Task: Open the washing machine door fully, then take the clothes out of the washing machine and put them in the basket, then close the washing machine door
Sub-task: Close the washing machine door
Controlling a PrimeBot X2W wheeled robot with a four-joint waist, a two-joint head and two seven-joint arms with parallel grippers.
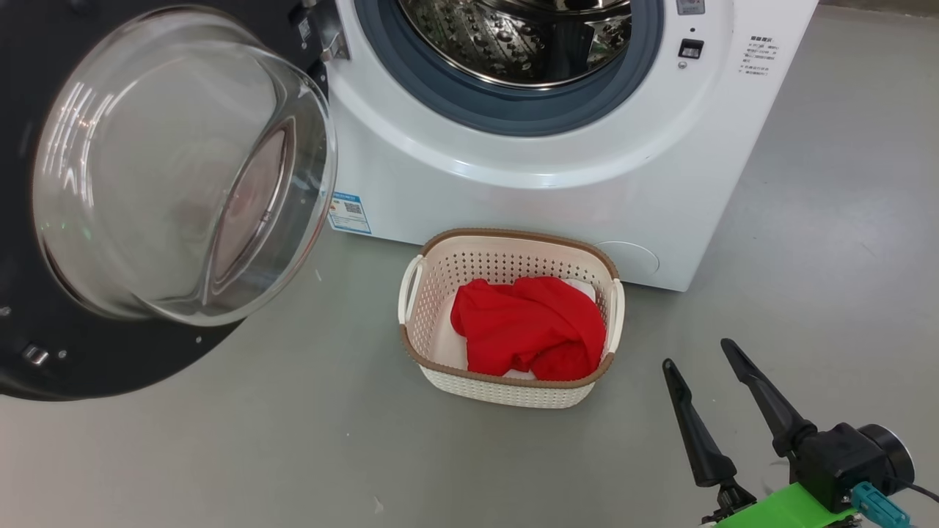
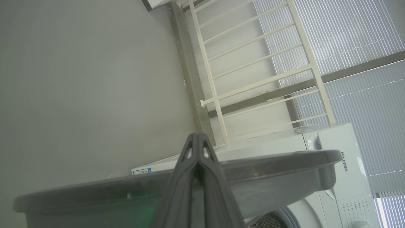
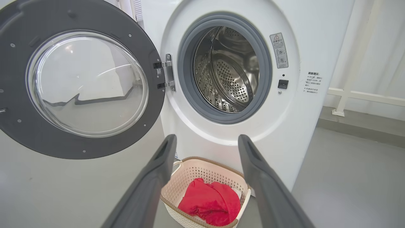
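Red clothes lie in the basket, so you close next: the washing machine door stands wide at far left, your clenched left gripper beside its rim, the released right gripper well apart, near right

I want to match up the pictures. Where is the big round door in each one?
Head view: the door fills the left side, open, glass bulging toward us.
Left wrist view: the door is edge-on, a grey band across the bottom, behind the closed left tool.
Right wrist view: the door is at the upper left, hinged beside the opening.
Shared landmark: the shiny steel drum, at top middle, bottom right and centre.
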